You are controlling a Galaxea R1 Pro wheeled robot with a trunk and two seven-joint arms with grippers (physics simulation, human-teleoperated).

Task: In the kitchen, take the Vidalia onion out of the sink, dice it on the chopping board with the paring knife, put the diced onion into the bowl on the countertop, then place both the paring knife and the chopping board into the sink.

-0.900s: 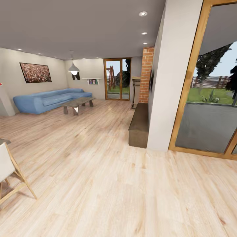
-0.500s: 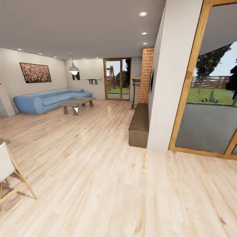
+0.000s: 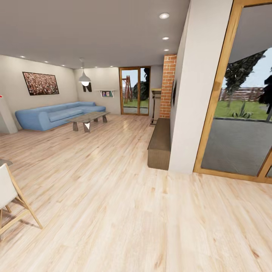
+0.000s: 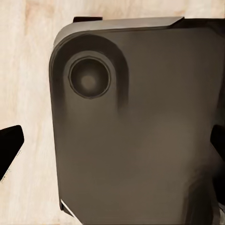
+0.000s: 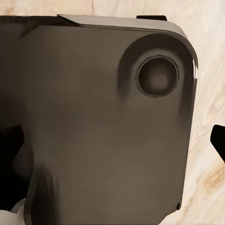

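Setting: an open living room with a pale wood plank floor [image 3: 113,211], seen from the robot's head camera.
Seating: a long blue upholstered sofa [image 3: 56,113] stands against the far left wall, with a low grey-topped coffee table [image 3: 88,119] just in front of it.
Wall and ceiling: a dark-framed reddish picture [image 3: 40,83] hangs above the sofa; a white cone-shaped pendant lamp [image 3: 84,78] hangs near the far corner.
Far end: a wood-framed glass door [image 3: 135,91] opens onto a garden, beside a red brick column [image 3: 168,86].
Centre right: a white square pillar [image 3: 196,87] rises from floor to ceiling, a low dark brown bench [image 3: 159,143] running along the wall behind it.
Right edge: a large wood-framed window [image 3: 241,98] looks out on grass, trees and a fence.
Lower left: a pale chair with slanted wooden legs [image 3: 13,200] shows in part.
Left arm: its wrist camera faces a dark rounded panel of the robot's own body [image 4: 140,131] over the floor; dark fingertips [image 4: 9,145] sit at opposite edges of the picture, so the left gripper is spread apart and carries nothing.
Right arm: a matching dark panel [image 5: 93,117], with dark fingertips [image 5: 218,140] likewise far apart, the right gripper released and bare.
Task items: the kitchen things are out of sight from here.
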